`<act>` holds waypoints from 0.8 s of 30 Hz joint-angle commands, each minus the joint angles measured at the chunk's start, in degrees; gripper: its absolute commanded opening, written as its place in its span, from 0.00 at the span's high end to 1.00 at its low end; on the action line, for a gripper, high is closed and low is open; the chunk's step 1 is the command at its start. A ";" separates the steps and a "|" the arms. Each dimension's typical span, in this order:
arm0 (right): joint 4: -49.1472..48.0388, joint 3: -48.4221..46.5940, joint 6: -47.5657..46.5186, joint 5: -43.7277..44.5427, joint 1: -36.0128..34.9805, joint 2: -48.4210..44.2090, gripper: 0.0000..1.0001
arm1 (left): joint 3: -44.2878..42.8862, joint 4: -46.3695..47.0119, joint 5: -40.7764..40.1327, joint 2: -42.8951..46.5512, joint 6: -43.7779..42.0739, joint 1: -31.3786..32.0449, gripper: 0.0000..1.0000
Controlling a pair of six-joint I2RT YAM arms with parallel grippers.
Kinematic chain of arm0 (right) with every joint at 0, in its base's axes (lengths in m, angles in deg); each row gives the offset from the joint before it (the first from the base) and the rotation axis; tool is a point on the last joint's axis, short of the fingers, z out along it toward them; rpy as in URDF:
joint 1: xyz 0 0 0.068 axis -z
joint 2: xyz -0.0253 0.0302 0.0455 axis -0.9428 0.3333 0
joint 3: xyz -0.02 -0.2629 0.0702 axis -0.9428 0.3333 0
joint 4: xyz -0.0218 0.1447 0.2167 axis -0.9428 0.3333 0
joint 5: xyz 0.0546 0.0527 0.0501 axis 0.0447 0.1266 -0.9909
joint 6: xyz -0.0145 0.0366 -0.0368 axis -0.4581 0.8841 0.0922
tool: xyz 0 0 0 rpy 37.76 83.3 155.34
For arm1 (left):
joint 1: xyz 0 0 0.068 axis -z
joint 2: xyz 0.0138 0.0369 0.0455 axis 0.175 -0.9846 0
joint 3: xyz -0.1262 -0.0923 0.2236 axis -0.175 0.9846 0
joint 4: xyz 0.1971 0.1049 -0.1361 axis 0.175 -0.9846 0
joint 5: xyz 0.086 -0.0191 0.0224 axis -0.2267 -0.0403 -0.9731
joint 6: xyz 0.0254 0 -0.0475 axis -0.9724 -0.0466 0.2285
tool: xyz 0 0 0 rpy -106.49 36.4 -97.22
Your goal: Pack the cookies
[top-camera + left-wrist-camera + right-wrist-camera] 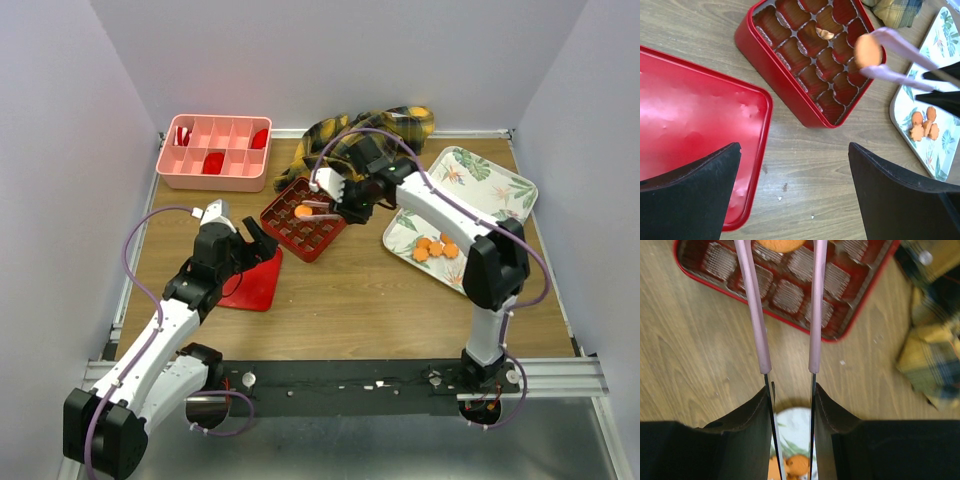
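Observation:
My right gripper (352, 200) (790, 388) is shut on a pair of pink-tipped tongs (758, 315) (905, 56). The tongs pinch one round orange cookie (303, 211) (867, 50) (780, 245) above the red gridded box (270, 216) (771, 65) (842, 332). Another cookie (826, 33) lies in a cell near the box's far side. More cookies (436, 247) (924, 125) lie in a cluster on the leaf-patterned tray (480, 175). My left gripper (258, 240) (795, 148) hangs open over bare wood, just right of the red lid (255, 285) (685, 125), holding nothing.
A pink divided bin (213, 170) with dark-red pieces stands at the back left. A yellow-and-black plaid cloth (375, 128) (935, 355) lies bunched behind the box. White walls close in the table on three sides.

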 commanded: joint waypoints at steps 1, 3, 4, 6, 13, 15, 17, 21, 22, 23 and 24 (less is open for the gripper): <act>0.63 -6.34 0.83 0.46 -2.43 4.16 0.72 | -1.17 -2.21 -2.26 2.08 -1.41 -0.63 0.01; 0.55 -7.57 0.92 1.25 -3.05 6.01 0.72 | -0.64 -2.30 -2.61 2.52 -1.32 -0.72 0.01; 0.63 -8.71 0.92 1.60 -3.22 6.54 0.72 | -0.64 -2.39 -2.61 2.79 -1.32 -0.81 0.01; 0.89 -9.60 0.66 2.21 -3.49 7.85 0.72 | -0.29 -2.30 -2.61 2.96 -1.50 -0.90 0.01; 1.51 -10.57 0.30 3.27 -3.93 10.14 0.71 | -0.20 -1.86 -2.08 2.44 -1.85 -1.33 0.01; 1.77 -10.48 0.48 3.36 -3.93 10.41 0.70 | -0.20 -1.86 -2.00 2.35 -1.85 -1.25 0.01; 1.95 -10.57 0.48 3.53 -4.02 10.84 0.69 | -0.03 -1.68 -1.82 2.35 -1.85 -1.42 0.01; 1.86 -10.48 0.83 3.80 -4.02 11.64 0.68 | 0.06 -1.60 -1.47 2.35 -1.85 -1.60 0.01; 1.86 -10.65 0.92 3.88 -4.02 11.81 0.67 | 0.06 -1.68 -1.47 2.44 -1.85 -1.69 0.01; 2.04 -10.92 0.92 3.89 -4.02 11.99 0.67 | -0.03 -1.60 -1.38 2.44 -1.85 -1.69 0.01; 2.21 -11.01 1.01 3.97 -4.02 12.34 0.66 | 0.06 -1.77 -1.38 2.52 -1.85 -1.69 0.01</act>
